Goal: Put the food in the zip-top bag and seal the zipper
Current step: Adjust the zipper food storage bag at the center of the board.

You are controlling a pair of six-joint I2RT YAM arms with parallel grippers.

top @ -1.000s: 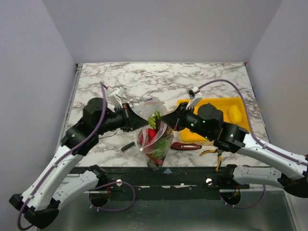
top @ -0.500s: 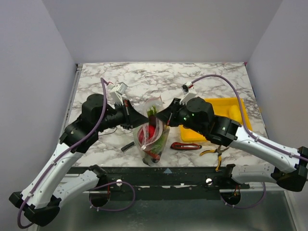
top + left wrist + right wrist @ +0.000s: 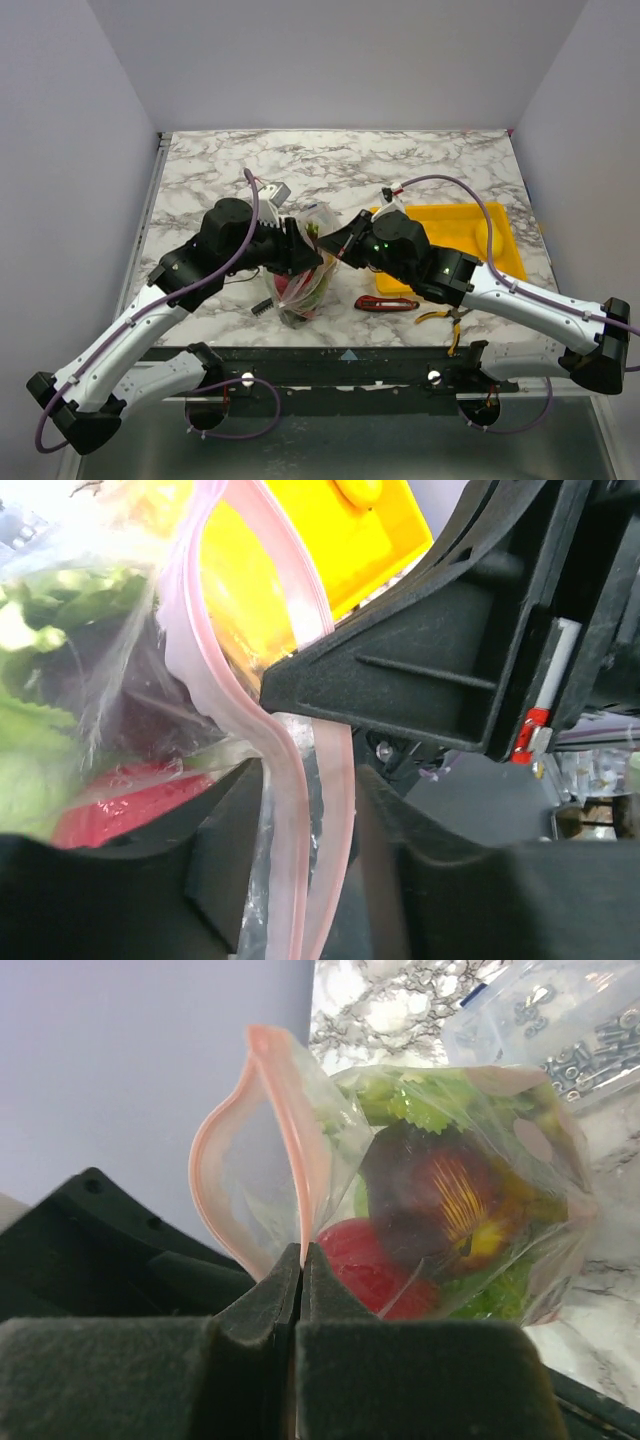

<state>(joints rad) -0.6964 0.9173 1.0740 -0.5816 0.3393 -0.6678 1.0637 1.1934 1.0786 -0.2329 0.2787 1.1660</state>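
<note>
Left wrist: food (image 3: 40,740) blurred behind zip-top bag (image 3: 300,810)

Two arms stand at the bench (image 3: 200,170), so two end effectors: left end effector (image 3: 314,257), right end effector (image 3: 336,251). One zip-top bag (image 3: 298,292) with one pink zipper (image 3: 288,1110). Inside it are one red tomato (image 3: 370,1270) and one purple eggplant (image 3: 440,1190); the green pieces are too bunched to count. One yellow tray (image 3: 470,225) on the right. One red-handled knife (image 3: 385,302), one pair of pliers (image 3: 440,316), one small black part (image 3: 262,306), one clear container of small metal parts (image 3: 560,1030).
</note>
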